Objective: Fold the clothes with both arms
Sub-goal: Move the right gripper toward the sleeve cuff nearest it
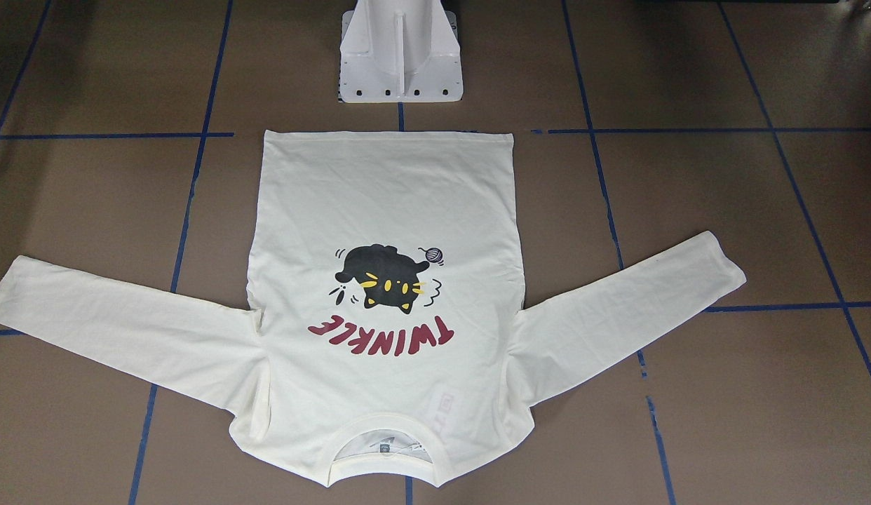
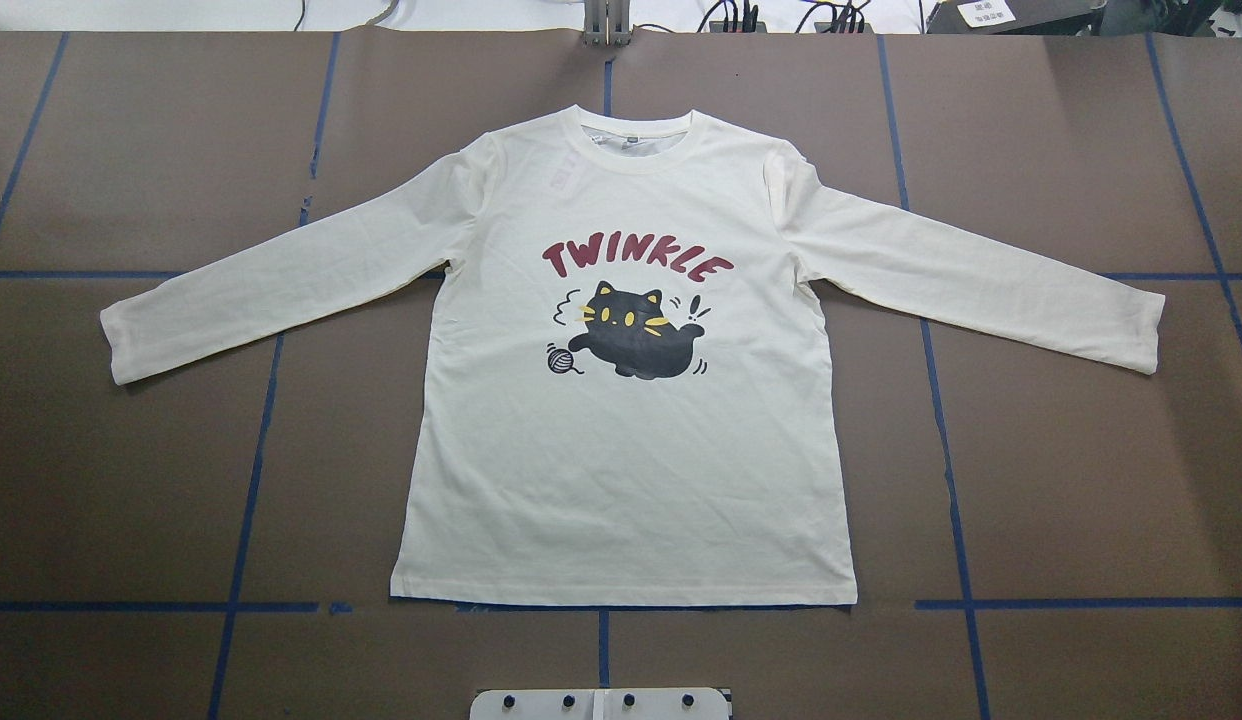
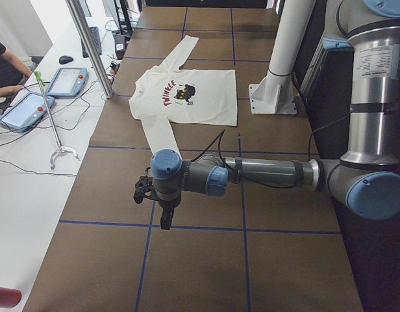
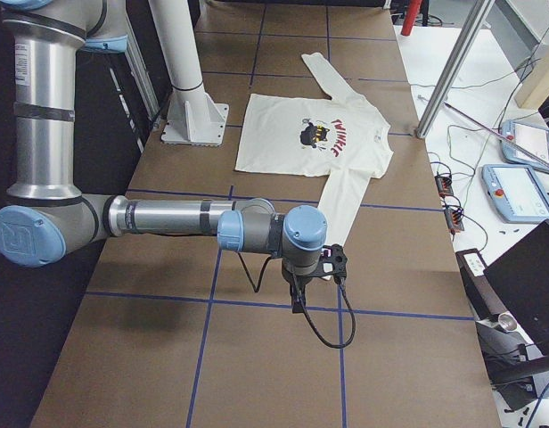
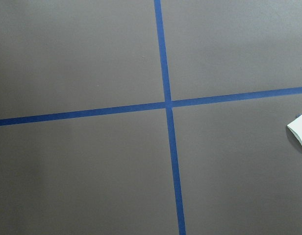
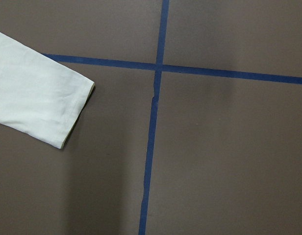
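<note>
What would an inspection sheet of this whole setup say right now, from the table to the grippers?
Surface: brown table marked with blue tape lines.
Job's things: cream shirt lying flat, print up, sleeves spread, not yet folded.
Clutter: nothing seen on the table.
Grippers: left gripper and right gripper hang over bare table, off the shirt; open or shut cannot be told.
Cables: a black cable loops at the right wrist; thin wires lie on the side bench.
Surroundings: white pedestal, handheld screens on the bench, a person at its edge.
</note>
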Controlling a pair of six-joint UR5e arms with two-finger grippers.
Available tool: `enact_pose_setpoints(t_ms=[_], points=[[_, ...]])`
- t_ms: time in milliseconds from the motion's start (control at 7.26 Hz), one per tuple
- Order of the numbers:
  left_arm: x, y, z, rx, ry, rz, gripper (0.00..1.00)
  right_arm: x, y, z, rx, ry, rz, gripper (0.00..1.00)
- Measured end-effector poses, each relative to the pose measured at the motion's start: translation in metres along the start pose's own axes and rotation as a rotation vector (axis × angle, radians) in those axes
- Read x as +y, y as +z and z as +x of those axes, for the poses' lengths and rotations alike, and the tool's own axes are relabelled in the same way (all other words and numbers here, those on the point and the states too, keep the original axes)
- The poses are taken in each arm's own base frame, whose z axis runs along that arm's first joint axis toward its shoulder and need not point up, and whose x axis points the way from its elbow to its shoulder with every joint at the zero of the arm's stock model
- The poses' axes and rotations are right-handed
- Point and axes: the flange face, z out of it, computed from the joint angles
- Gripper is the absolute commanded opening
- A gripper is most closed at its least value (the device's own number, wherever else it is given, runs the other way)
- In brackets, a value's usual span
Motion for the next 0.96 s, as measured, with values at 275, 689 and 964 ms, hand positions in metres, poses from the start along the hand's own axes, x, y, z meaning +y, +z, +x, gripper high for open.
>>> enact_pose_setpoints(t_ms=[275, 689, 964], points=[[-0.001, -0.001, 0.001, 0.001, 0.0, 0.002, 1.0, 0.0, -0.002, -0.002, -0.004, 0.005, 0.005, 1.0], [-0.02, -0.025, 0.026, 0.005, 0.043, 0.051, 1.0, -0.027, -0.011, -0.026, -0.057, -0.031, 0.033, 1.0], [-0.03, -0.031, 0.04, 0.009, 0.085, 0.08, 1.0, -0.045, 0.012, -0.035, -0.087, -0.074, 0.055, 1.0]])
